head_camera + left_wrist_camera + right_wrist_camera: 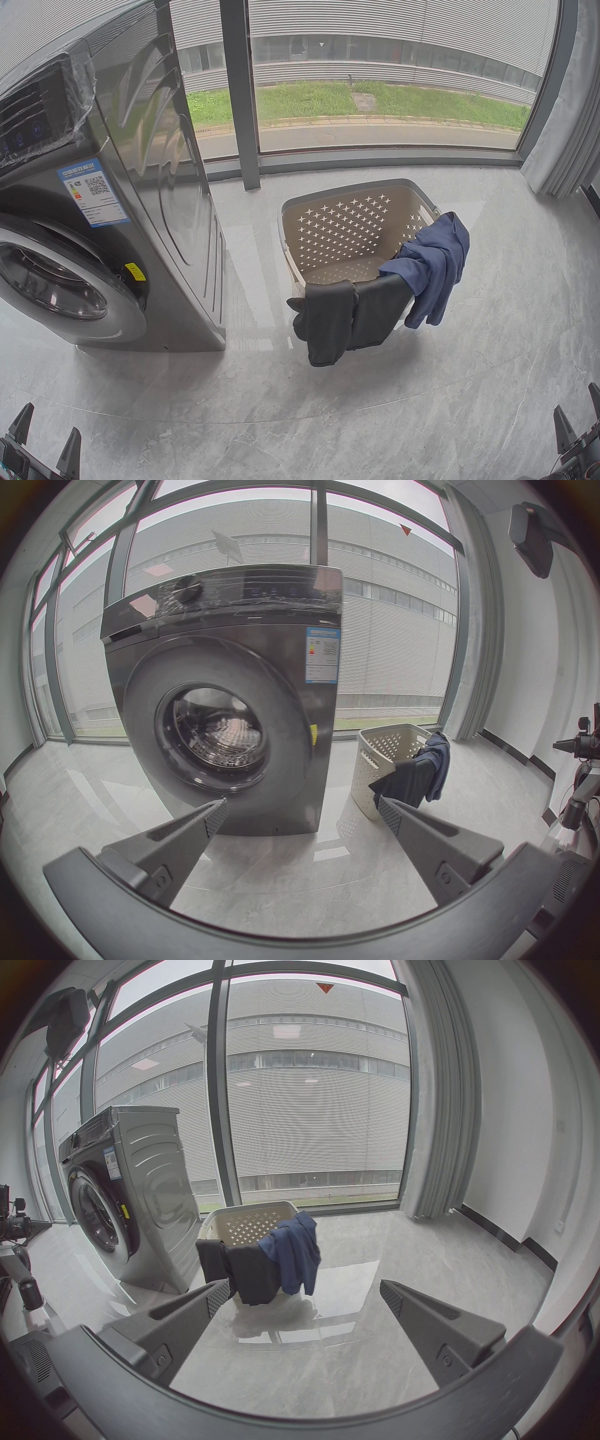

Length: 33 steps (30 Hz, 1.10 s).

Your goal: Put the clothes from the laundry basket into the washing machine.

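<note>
The washing machine is cut off at the head view's left edge. A dark garment and a blue garment hang over the near rim of the laundry basket, hiding its front wall. Bare floor lies open between basket and robot. The left tool and right tool both gape wide, empty

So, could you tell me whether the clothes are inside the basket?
Mostly out: the dark garment and blue garment drape over the basket rim, hanging outside.
</note>
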### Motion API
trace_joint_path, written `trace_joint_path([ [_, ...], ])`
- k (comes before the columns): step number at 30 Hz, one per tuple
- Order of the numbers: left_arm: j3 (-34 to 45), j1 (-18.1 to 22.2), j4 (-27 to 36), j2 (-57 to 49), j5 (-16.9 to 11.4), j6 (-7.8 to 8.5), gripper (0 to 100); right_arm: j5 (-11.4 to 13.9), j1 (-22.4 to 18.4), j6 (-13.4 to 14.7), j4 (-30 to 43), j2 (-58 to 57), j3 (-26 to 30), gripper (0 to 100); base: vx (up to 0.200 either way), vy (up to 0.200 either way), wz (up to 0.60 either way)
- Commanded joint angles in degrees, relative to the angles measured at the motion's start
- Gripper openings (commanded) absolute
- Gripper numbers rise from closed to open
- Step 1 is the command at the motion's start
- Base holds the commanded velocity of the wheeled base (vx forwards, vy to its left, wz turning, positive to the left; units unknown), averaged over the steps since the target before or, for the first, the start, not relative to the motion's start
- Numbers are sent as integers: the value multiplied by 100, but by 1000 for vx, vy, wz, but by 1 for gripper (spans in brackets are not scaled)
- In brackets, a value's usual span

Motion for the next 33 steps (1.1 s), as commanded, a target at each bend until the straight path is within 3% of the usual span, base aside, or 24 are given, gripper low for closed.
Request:
trace_joint_path([
  [1,101,-6,-4,-86,-1,3,100,1,2,0,-1,-93,101,100,0,200,0],
  [33,101,3,-4,-86,-1,3,100,1,2,0,-1,-93,101,100,0,194,0],
])
